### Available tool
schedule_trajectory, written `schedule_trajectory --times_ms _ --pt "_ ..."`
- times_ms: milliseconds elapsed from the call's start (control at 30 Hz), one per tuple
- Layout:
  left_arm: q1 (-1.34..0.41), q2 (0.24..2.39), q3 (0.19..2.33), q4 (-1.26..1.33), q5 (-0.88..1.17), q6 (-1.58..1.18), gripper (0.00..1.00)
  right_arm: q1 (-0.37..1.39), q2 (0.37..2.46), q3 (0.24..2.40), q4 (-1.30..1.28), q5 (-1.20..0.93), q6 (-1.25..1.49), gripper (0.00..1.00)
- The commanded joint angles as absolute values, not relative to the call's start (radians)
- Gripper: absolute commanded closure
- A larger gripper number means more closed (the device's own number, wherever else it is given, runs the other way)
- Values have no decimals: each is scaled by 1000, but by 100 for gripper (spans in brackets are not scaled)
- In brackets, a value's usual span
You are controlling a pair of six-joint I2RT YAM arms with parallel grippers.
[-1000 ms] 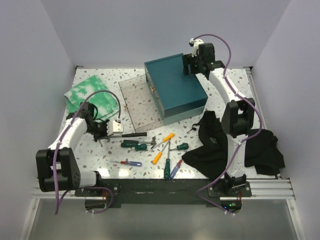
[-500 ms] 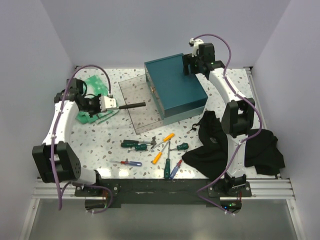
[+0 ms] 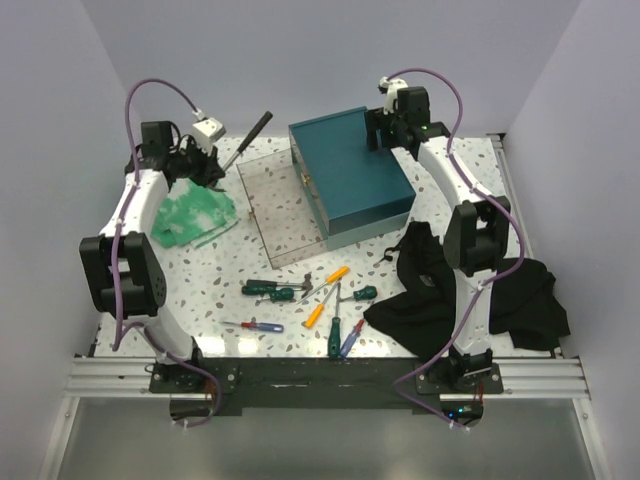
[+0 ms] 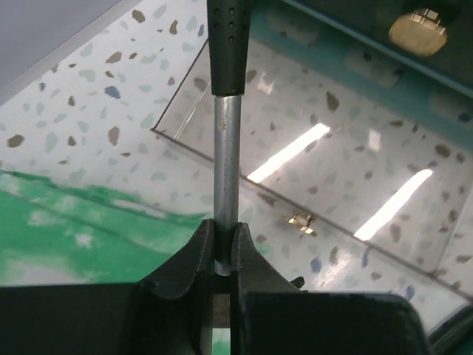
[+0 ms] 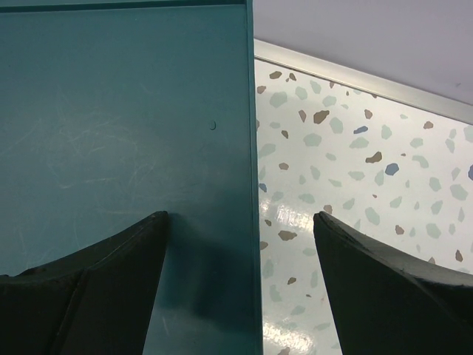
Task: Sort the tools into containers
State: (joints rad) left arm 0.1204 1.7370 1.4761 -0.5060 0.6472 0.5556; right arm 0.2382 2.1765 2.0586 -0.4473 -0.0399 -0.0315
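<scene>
Speckled terrazzo tabletop (image 3: 200, 280) sits between pale walls. At the upper left of the overhead view, the left gripper (image 4: 219, 248) has its jaws pinched tight on the bare metal shaft of a black-handled hammer (image 4: 226, 148). The hammer is held up beside the green cloth (image 3: 190, 215), its grip slanting over the clear box (image 3: 275, 205). The right gripper (image 5: 240, 218) hangs over the teal box's (image 5: 111, 111) edge, jaws spread wide and holding nothing. Screwdrivers (image 3: 262, 289) lie loose at lower centre, near the black cloth (image 3: 470, 300).

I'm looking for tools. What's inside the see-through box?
No tools in the clear box; just speckled table showing through. Nothing covers it. The left gripper holds a hammer nearby.
</scene>
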Motion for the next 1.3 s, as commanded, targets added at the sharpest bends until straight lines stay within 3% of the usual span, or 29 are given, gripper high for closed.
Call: schedule_trajectory --times_ms 0,133,433,900,1133,1167,1267 --pt "66 1697 1402 -229 676 28 100 238 2132 2039 -495 -9 -54 17" --pt "40 1709 1388 -192 640 -216 100 238 2128 2025 -497 -9 -54 17" --pt "-20 1724 1230 -15 696 -494 100 238 2138 2029 -500 -17 -43 17" --pt "-57 1874 1246 63 779 -601 100 236 2128 2005 -511 -26 -35 17" --pt "-71 1879 1151 268 896 -704 100 236 2120 1982 -517 -29 -32 17" --pt "-71 1876 1137 276 902 -706 86 238 2121 1979 -517 -29 -32 17" --pt "-69 1850 1123 265 916 -701 62 236 2118 1980 -518 -29 -29 17"
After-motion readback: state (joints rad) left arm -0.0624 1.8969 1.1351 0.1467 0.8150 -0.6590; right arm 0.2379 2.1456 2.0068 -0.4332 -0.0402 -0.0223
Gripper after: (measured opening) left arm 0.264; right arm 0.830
